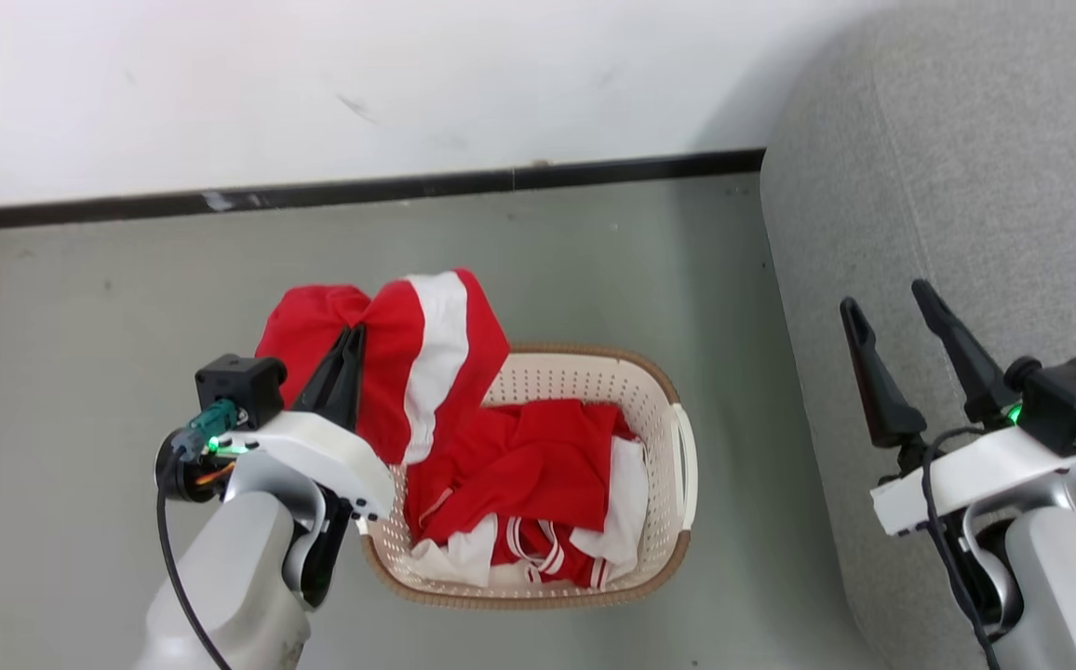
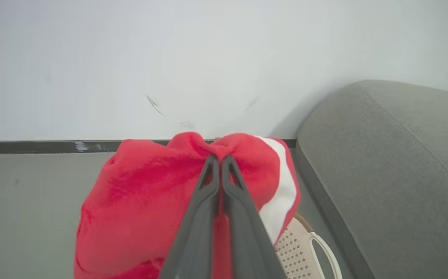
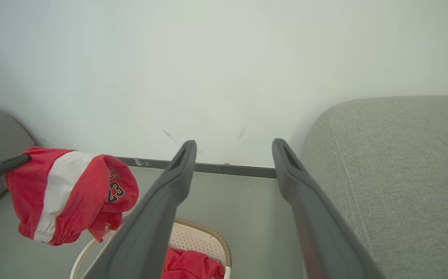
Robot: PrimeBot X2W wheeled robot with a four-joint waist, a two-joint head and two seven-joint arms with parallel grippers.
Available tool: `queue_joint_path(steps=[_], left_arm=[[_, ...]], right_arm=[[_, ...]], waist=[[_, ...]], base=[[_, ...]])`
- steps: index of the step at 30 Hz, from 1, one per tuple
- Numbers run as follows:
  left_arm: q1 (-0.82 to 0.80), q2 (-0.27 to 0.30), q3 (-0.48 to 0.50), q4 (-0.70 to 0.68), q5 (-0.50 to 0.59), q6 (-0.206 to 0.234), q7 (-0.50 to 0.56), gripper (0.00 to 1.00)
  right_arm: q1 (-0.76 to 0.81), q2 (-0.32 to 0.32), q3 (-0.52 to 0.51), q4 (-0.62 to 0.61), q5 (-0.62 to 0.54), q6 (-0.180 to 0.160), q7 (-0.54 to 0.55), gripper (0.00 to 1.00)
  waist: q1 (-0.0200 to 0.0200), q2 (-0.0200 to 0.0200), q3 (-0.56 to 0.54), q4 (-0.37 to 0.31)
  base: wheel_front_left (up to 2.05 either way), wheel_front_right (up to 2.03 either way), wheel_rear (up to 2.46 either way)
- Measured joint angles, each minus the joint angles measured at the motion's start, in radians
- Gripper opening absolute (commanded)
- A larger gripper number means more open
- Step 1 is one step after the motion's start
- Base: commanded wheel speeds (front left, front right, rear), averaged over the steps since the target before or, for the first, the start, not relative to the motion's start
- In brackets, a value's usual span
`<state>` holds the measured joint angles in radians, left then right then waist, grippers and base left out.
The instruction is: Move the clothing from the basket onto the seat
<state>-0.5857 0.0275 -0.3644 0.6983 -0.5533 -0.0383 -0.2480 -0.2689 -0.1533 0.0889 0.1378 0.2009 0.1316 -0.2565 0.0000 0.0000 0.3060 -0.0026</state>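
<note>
My left gripper [image 1: 353, 331] is shut on a red garment with a white stripe [image 1: 426, 358], held up above the basket's left rim. In the left wrist view the closed fingers [image 2: 220, 161] pinch the bunched red fabric [image 2: 142, 205]. The right wrist view shows the same garment [image 3: 65, 193] hanging, with a "23" printed on it. More red and white clothing [image 1: 538, 475] lies in the cream perforated basket [image 1: 659, 391] on the floor. The grey seat [image 1: 966, 186] rises at the right. My right gripper [image 1: 892, 312] stands open over the seat's edge, nothing between its fingers.
A white wall with a dark skirting strip [image 1: 361, 191] runs behind the basket. Grey floor [image 1: 82, 372] surrounds the basket. The basket's white side handle [image 1: 687, 447] faces the seat, with a strip of floor between them.
</note>
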Motion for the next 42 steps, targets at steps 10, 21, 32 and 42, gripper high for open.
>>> queue_joint_path(steps=[10, 21, 32, 42], left_arm=[[0.088, 0.000, 0.011, -0.038, -0.002, 0.001, 0.000, 0.00], [0.165, 0.002, 0.011, -0.072, -0.002, 0.002, 0.000, 0.00], [0.216, 0.003, -0.004, -0.122, -0.006, 0.009, 0.000, 0.00], [0.245, 0.005, -0.035, -0.199, -0.006, 0.009, 0.002, 0.00]], right_arm=[[0.094, 0.014, -0.008, 0.008, 0.000, 0.000, 0.000, 1.00], [0.168, 0.015, -0.003, 0.012, -0.012, 0.000, 0.000, 1.00], [0.210, 0.015, 0.016, 0.007, -0.016, 0.000, 0.000, 1.00], [0.227, 0.006, 0.097, -0.006, -0.016, 0.000, 0.000, 1.00]], waist=[[0.0000, 0.0000, -0.114, 0.017], [-0.0001, 0.0000, -0.214, 0.028], [-0.0001, 0.0000, -0.283, 0.043], [-0.0001, 0.0000, -0.313, 0.068]], base=[[0.00, 0.00, 0.00], [0.00, 0.00, 0.00], [0.00, 0.00, 0.00], [0.00, 0.00, 0.00]])
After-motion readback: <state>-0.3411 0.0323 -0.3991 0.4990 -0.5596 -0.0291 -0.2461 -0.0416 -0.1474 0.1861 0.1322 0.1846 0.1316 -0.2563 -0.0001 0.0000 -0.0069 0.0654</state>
